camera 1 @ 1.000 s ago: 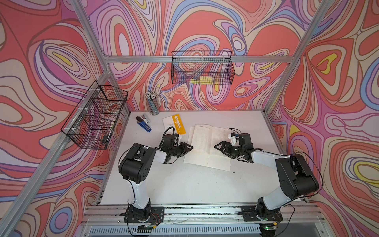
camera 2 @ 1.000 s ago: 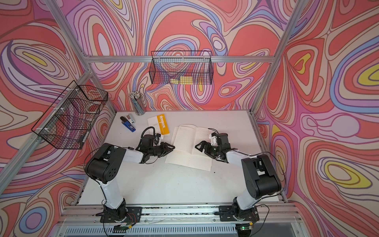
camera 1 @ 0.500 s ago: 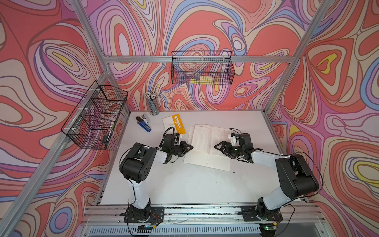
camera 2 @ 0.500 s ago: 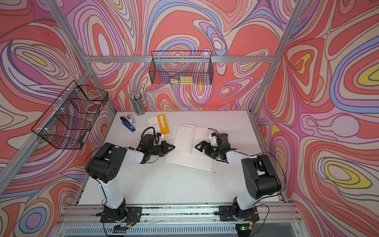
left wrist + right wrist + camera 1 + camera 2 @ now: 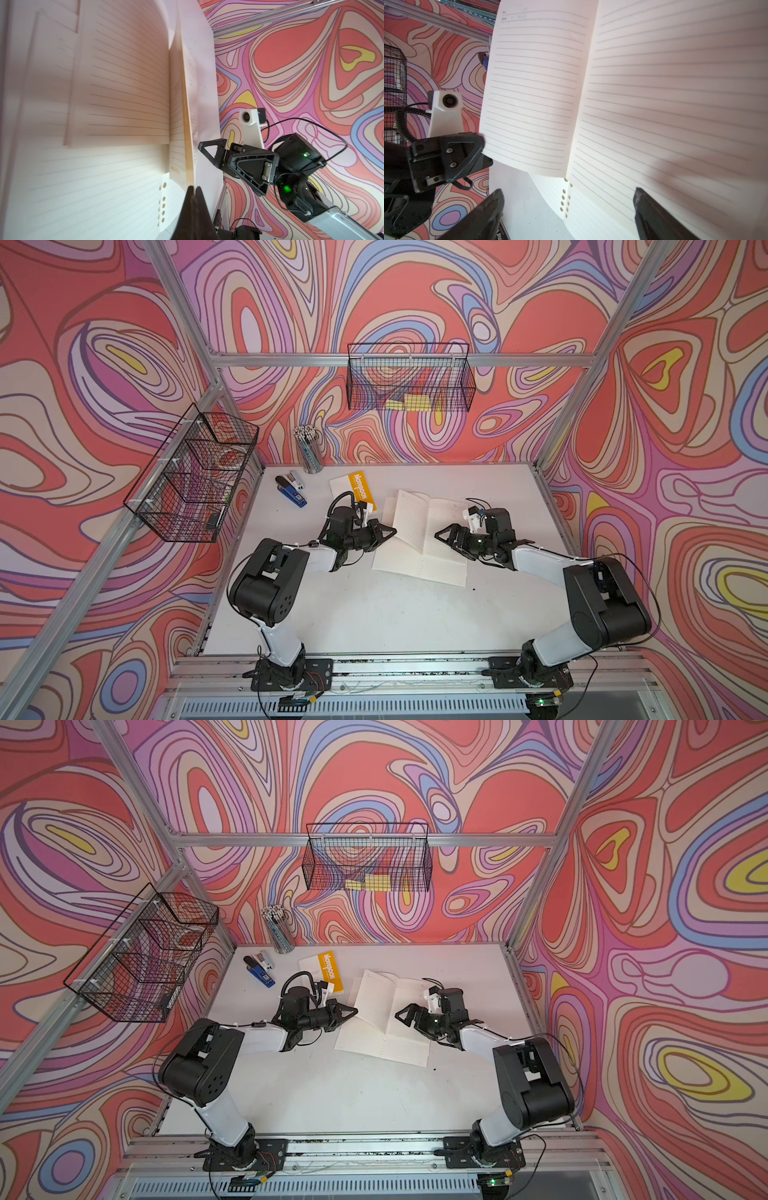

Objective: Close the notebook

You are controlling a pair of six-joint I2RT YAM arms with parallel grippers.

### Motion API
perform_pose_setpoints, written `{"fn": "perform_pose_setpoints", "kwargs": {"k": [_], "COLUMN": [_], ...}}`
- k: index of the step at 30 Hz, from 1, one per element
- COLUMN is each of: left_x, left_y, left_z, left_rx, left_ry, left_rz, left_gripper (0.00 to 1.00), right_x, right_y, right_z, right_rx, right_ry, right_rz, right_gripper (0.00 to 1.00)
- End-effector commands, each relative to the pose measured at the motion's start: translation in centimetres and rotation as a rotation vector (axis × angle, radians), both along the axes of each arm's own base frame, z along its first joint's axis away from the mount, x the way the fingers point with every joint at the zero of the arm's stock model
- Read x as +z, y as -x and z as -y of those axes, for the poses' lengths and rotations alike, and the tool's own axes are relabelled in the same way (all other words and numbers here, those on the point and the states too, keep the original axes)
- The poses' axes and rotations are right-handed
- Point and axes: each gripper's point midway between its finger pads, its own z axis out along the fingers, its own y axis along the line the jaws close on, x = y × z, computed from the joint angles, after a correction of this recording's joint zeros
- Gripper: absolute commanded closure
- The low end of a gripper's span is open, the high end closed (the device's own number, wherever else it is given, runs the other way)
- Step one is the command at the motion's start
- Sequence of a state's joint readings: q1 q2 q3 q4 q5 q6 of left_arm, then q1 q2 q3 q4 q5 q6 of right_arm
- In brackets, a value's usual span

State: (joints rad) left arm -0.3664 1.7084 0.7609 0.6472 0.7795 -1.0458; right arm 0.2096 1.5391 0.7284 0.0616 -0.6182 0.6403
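Note:
The notebook (image 5: 419,510) (image 5: 380,992) lies open on the white table (image 5: 353,614), its lined pages showing. Its left leaf stands raised off the table. My left gripper (image 5: 391,531) (image 5: 353,1012) (image 5: 193,188) is shut on the outer edge of that leaf; in the right wrist view the left gripper (image 5: 481,145) meets the leaf's corner. My right gripper (image 5: 442,541) (image 5: 399,1017) (image 5: 569,199) stands open over the right-hand page (image 5: 675,104), near the spine, with nothing between its fingers. Punched holes (image 5: 564,197) show by the spine.
A white and yellow booklet (image 5: 359,491) lies just behind the left gripper. A blue stapler (image 5: 291,489) and a cup of pencils (image 5: 309,450) stand at the back left. Wire baskets hang on the back wall (image 5: 409,383) and the left wall (image 5: 193,477).
My left gripper has shut on the edge of the notebook's left leaf. It has risen a little, lifting the leaf; my right arm has stayed almost where it was.

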Motion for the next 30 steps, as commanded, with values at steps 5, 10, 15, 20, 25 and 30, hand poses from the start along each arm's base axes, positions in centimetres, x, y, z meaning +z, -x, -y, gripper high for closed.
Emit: {"fn": "perform_pose_setpoints", "kwargs": {"k": [5, 10, 15, 20, 25, 30], "left_x": [5.8, 5.2, 3.3, 1.8, 1.8, 2.3], "left_y": [1.7, 3.4, 4.9, 6.4, 8.0, 9.6], "left_z": [-1.3, -3.6, -4.8, -5.8, -7.4, -8.5], "left_rx": [-0.009, 0.02, 0.019, 0.02, 0.045, 0.067], "left_ry": [-0.116, -0.277, -0.353, -0.407, -0.463, -0.483], "left_rz": [0.129, 0.13, 0.098, 0.058, 0.051, 0.045], "left_gripper": [1.0, 1.0, 1.0, 1.0, 1.0, 1.0], "right_x": [3.4, 4.2, 4.9, 5.5, 4.9, 4.5], "right_y": [-0.7, -0.7, -0.8, -0.7, -0.4, 0.0], "right_z": [0.0, -0.2, -0.6, -1.7, -4.4, -7.6], "right_rx": [0.0, 0.005, 0.01, 0.031, 0.079, 0.129], "right_ry": [-0.017, -0.038, -0.072, -0.088, -0.097, -0.121], "right_rz": [0.068, 0.078, 0.083, 0.088, 0.082, 0.077], "right_gripper": [0.02, 0.02, 0.02, 0.02, 0.02, 0.02]}}
